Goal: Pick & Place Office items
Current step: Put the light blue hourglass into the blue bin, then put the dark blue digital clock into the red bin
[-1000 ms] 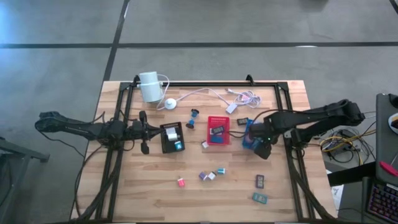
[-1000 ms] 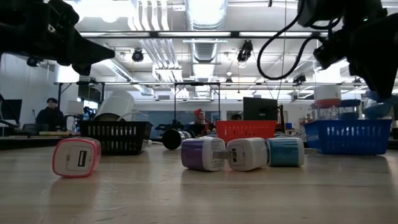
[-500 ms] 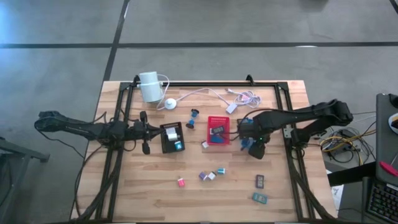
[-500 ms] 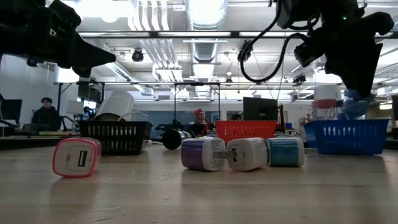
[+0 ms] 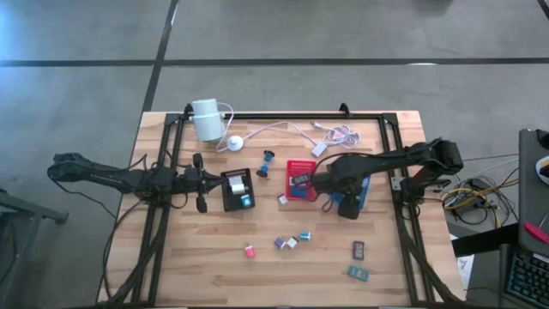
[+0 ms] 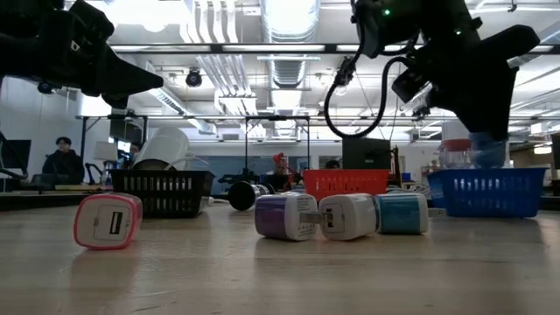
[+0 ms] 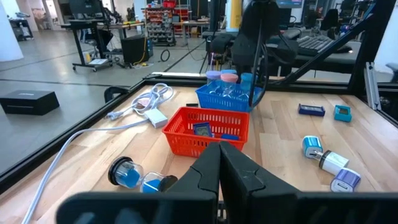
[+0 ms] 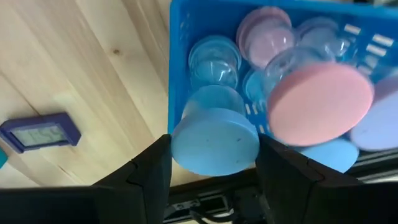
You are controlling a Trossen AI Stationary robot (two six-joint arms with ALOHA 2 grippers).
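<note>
My right gripper (image 8: 214, 158) hangs over the edge of the blue tray (image 8: 180, 62), shut on a light blue sand timer (image 8: 214, 134). The same timer shows under the fingers in the low view (image 6: 488, 150). More pastel-capped sand timers stand in the tray, among them a pink one (image 8: 320, 102). A pink block (image 5: 250, 251) and a purple, white and blue group (image 5: 292, 241) lie on the near part of the table. Two small dark rectangles (image 5: 358, 250) lie at the near right. My left gripper (image 5: 199, 180) waits shut at the table's left. My right gripper pinches the light blue timer by two opposite sides of its rim (image 8: 177, 146) between its two fingers. The fingers come from above, pointing steeply down. The timer is lifted clear above the blue tray's rim, with its flat face toward the wrist camera.
A red tray (image 5: 300, 178) stands just left of the blue one, and a black tray (image 5: 237, 189) lies in front of my left gripper. A white cylinder (image 5: 206, 118) with its white cable (image 5: 283, 129) takes up the far side. A small purple clock-like piece (image 8: 40, 132) lies beside the blue tray.
My right gripper has moved toward the table's left edge, across the blue tray toward the red tray. It has rolled about its own axis as it went. The blue timer has travelled with it, staying clear of the tray.
</note>
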